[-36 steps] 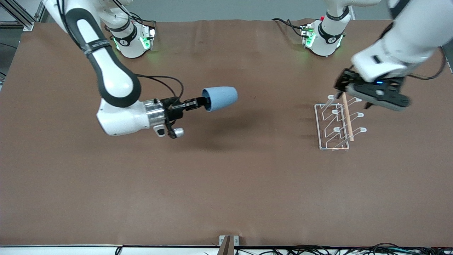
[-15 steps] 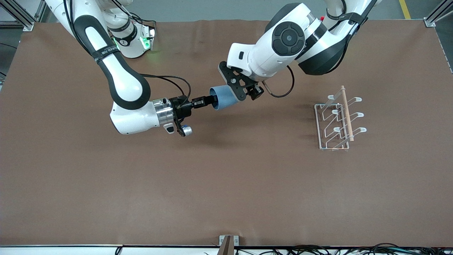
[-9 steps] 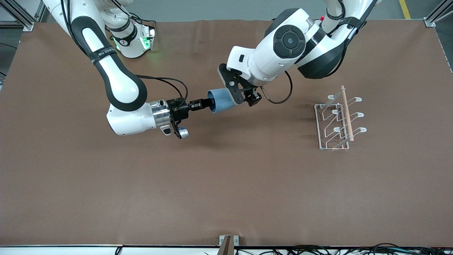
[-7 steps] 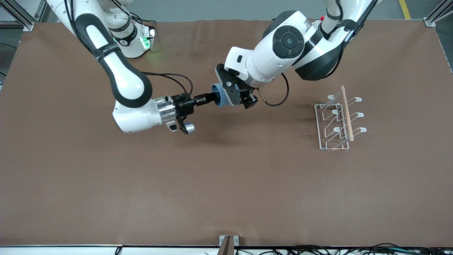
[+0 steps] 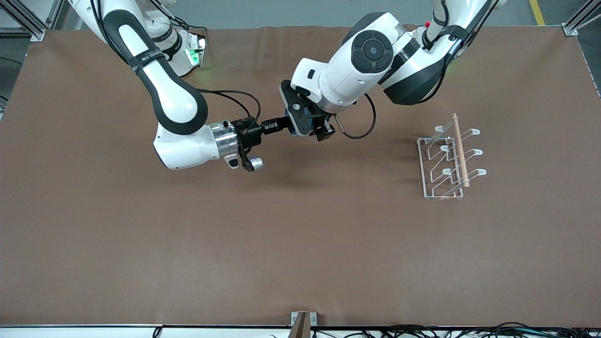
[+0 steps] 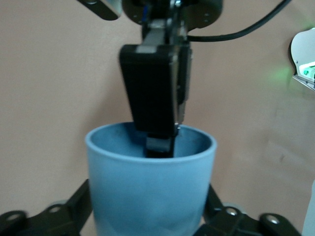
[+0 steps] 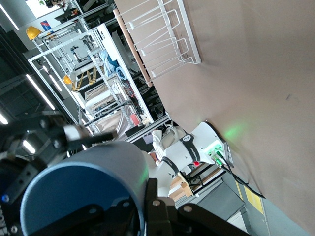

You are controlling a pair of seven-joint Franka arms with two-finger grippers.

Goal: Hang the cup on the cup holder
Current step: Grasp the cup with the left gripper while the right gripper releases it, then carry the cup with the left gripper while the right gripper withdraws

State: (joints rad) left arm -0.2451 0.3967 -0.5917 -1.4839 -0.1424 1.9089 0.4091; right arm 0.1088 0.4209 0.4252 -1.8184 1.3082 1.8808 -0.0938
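- Over the middle of the worktop, well above its surface, the cup is held on its side by the right gripper, whose fingers are closed on the rim wall, one inside the mouth and one outside; this is plain in the left wrist view.
- The cup is presented with its closed end toward the left gripper, so that it can be taken by the body, in what looks like a handover.
- The left gripper's fingers are spread wide on either side of the cup's body; whether they touch it cannot be told, and no grip by them is evident.
- In the front view the cup is almost wholly hidden by the left gripper, only a sliver of blue showing between the two grippers.
- The handover is judged to be made because the cup holder stands well apart, toward the left arm's end of the worktop, within easier reach of the left arm.
- The cup holder's prongs are all bare, so the hanging is not yet done.
- A slip is a risk if the rim is let go before the body is firmly clamped.
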